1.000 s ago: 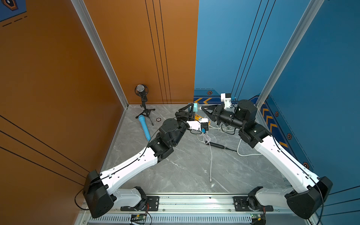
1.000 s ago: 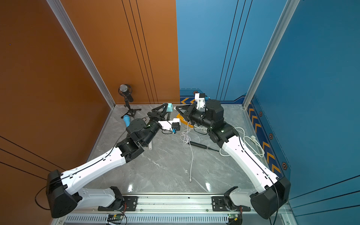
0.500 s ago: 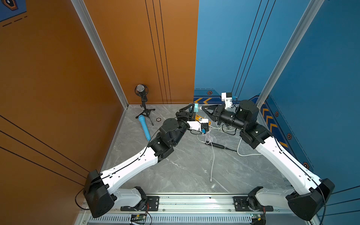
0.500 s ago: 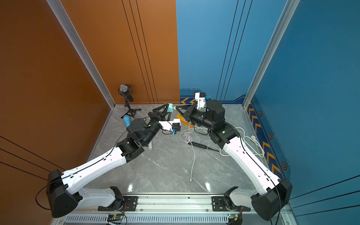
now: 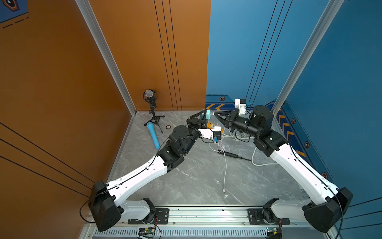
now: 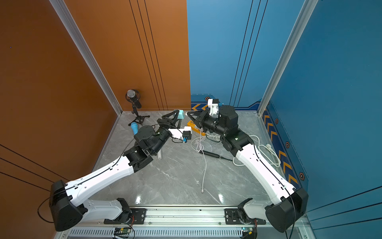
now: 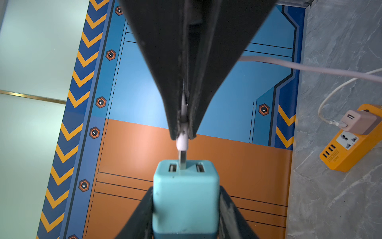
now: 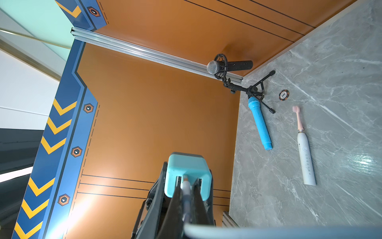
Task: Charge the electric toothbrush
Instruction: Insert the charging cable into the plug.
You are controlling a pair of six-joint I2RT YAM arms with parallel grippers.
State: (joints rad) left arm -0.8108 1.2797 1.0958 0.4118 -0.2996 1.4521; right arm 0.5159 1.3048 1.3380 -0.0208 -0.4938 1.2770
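**Plug at the adapter, toothbrush lying apart**

Count: one electric toothbrush [image 8: 306, 157], one teal adapter [image 7: 186, 194], one white USB plug [image 7: 182, 143], and one orange power strip [image 7: 351, 153] carrying one pink adapter [image 7: 360, 122]. Also two microphones, a black one [image 5: 149, 95] on a tripod and a blue one [image 5: 153, 135] lying flat, and one poker chip [image 5: 169, 126].

Left jaws stood partly open, clamped on the teal adapter's two sides, off the tabletop [image 5: 196, 175] at upper centre in both top views. Right jaws were all but closed, pinching the plug's white body. Its metal tip lay at the adapter's face between the two ports, seated in neither.

Toothbrush lay flat on the tabletop beside the blue microphone, pink head toward the chip. In a top view only its white end [image 6: 159, 156] peeked from under the left arm, left of centre.

Against a second before: same grips, with adapter and plug in nearly the same spot.
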